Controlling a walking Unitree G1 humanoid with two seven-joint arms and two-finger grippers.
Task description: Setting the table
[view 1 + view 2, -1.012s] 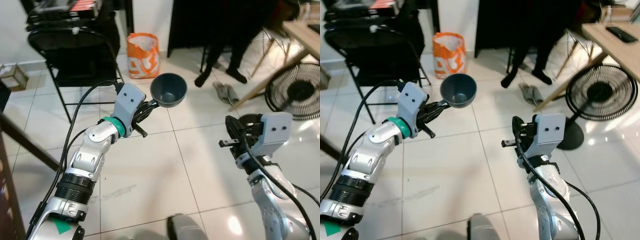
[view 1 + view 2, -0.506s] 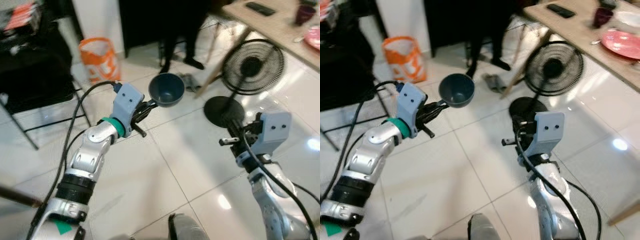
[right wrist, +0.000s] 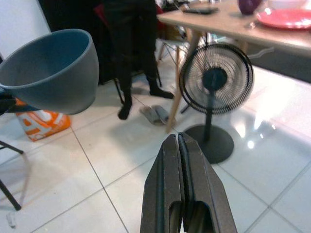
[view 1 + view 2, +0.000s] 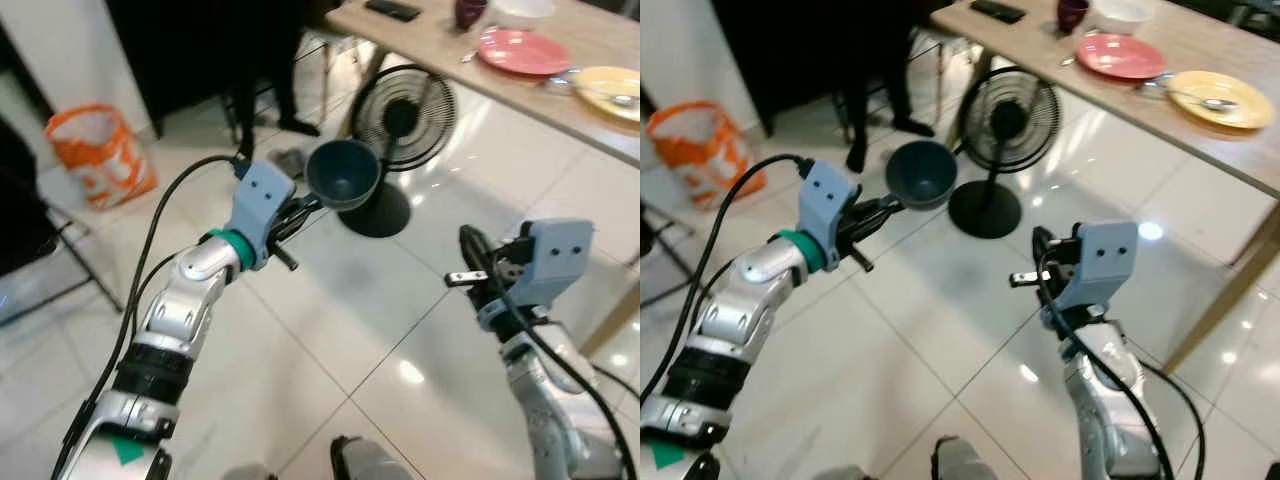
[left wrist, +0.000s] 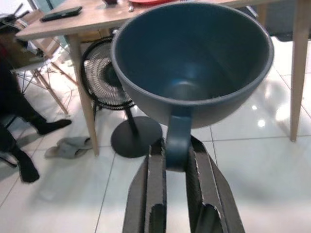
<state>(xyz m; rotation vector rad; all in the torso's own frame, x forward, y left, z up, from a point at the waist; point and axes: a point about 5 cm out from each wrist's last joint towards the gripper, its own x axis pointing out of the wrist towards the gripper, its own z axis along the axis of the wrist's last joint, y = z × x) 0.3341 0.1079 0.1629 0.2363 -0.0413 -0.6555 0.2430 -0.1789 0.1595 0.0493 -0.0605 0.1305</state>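
Carrying a dark blue-grey cup-like bowl (image 4: 343, 173) by its short handle, the left gripper (image 5: 176, 160) has its two black fingers closed tight on that handle, holding the bowl upright and empty at the upper middle of the left eye view. At lower right, the right gripper (image 3: 180, 160) has its fingers pressed together on nothing. Beyond them stands a black floor fan (image 4: 402, 105) on glossy tile, with a person's dark legs (image 4: 262, 95) and an orange bag (image 4: 98, 155) at upper left. Over the last second the camera has swung around: the wooden table (image 4: 1110, 85) with its red plate (image 4: 1121, 56) and yellow plate (image 4: 1220, 98) now fills the upper right, so the bowl's destination looks close ahead.
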